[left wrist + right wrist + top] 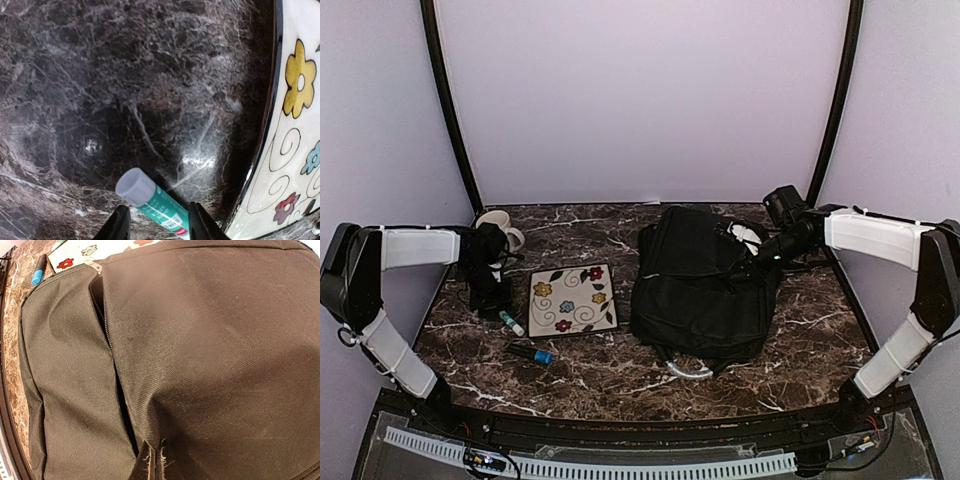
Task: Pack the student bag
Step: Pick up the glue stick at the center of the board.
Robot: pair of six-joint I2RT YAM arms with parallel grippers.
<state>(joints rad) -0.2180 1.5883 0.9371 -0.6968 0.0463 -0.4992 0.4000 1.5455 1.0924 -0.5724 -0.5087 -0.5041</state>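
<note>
Because the glue stick (150, 200) lies crooked inside the half-wide left claw (159, 225), it could roll or pop out when squeezed. The student bag (705, 280) lies on the right of the table (800, 340), with the right claw (152, 462) pinched tight on its cloth; a slip there would shut the pocket.
</note>
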